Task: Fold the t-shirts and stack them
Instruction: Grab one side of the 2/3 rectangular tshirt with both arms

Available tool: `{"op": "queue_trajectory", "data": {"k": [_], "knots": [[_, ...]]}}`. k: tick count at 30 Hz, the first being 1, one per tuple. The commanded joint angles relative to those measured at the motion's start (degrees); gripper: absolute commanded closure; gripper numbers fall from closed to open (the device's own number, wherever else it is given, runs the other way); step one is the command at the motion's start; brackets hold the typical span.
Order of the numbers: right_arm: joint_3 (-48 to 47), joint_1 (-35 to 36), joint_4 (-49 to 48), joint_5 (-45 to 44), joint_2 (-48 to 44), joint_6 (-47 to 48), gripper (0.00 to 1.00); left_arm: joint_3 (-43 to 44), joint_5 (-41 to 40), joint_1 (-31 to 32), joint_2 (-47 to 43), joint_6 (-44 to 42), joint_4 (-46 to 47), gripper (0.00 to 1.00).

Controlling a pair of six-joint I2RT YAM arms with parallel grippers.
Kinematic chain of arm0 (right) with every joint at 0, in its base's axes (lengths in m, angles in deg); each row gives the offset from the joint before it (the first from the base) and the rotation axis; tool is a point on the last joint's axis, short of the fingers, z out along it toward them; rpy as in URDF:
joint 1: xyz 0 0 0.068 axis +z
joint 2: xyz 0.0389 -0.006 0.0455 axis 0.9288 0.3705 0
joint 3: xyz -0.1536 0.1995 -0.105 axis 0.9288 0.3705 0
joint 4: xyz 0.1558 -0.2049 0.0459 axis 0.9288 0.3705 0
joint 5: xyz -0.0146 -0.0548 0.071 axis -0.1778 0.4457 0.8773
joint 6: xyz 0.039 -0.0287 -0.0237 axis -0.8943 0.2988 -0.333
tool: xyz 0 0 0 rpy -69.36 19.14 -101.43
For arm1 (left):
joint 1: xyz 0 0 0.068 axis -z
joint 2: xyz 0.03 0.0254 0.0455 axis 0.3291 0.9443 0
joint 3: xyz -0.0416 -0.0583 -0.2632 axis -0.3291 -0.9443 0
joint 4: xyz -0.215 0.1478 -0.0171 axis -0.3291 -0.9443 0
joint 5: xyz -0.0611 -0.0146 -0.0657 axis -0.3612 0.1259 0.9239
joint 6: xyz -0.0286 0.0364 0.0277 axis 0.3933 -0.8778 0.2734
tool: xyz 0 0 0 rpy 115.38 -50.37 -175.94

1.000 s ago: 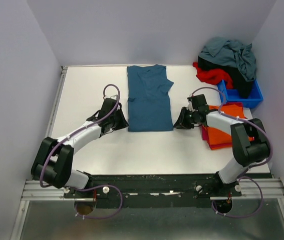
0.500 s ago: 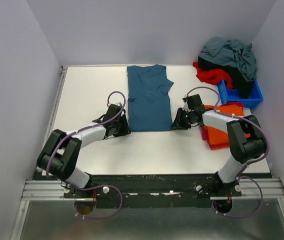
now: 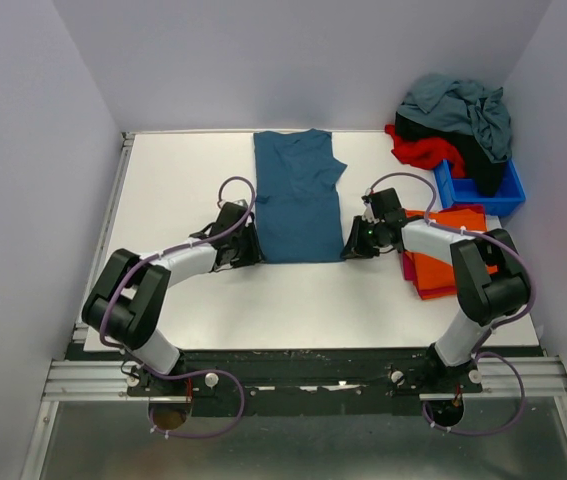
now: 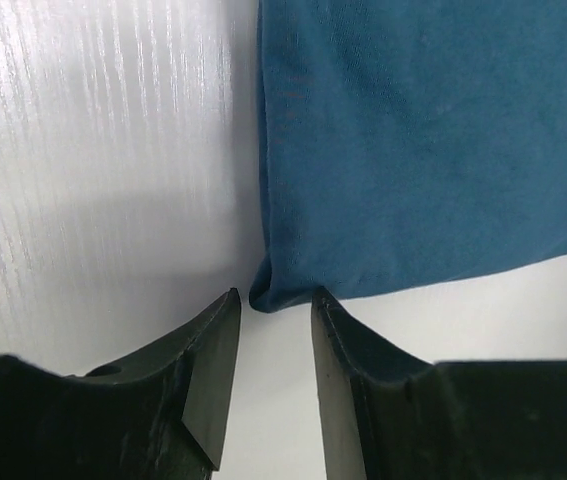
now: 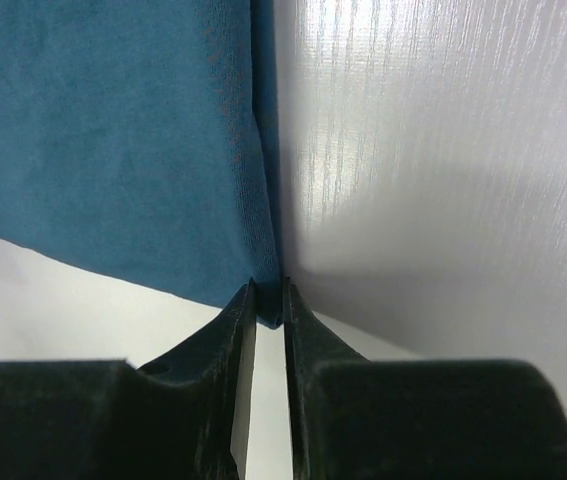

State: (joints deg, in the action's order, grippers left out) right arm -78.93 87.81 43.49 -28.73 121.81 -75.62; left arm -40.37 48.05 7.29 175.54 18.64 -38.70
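A dark teal-blue t-shirt (image 3: 298, 195) lies flat in a long folded strip at the table's middle back. My left gripper (image 3: 251, 250) is open at its near left corner; in the left wrist view the corner (image 4: 273, 290) sits just between the fingertips of the gripper (image 4: 275, 297). My right gripper (image 3: 350, 247) is at the near right corner. In the right wrist view this gripper (image 5: 268, 292) is shut on the shirt's edge (image 5: 266, 250), low on the table.
A folded stack of orange and pink shirts (image 3: 453, 260) lies at the right. Behind it a pile of grey-blue, black and red shirts (image 3: 453, 125) spills over a small blue bin (image 3: 503, 198). White walls stand on three sides.
Both grippers are still at the teal shirt's near corners. The right one has closed on its corner. The left arm has come down toward the table.
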Motion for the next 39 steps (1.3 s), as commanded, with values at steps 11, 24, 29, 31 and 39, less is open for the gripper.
{"op": "queue_trajectory", "data": {"k": [11,24,29,31,39], "knots": [[-0.44,0.84,2.18,0.26,1.66,1.36,0.99,1.85,2.05,0.13,4.05,0.52,-1.49,1.0],[8.77,0.84,8.42,5.34,-19.77,1.71,0.99,-2.89,5.48,1.27,-13.78,0.35,-14.14,1.0],[14.58,1.54,13.15,8.43,-32.95,-0.66,0.99,-4.13,6.79,2.76,-23.27,1.23,-21.25,1.0],[15.55,1.72,15.79,8.43,-37.61,-1.27,0.99,-4.22,7.76,3.64,-27.31,2.02,-23.89,1.0],[12.67,1.72,22.57,6.06,-45.19,-1.63,0.99,-2.47,8.56,4.17,-34.28,2.37,-30.5,1.0]]}}
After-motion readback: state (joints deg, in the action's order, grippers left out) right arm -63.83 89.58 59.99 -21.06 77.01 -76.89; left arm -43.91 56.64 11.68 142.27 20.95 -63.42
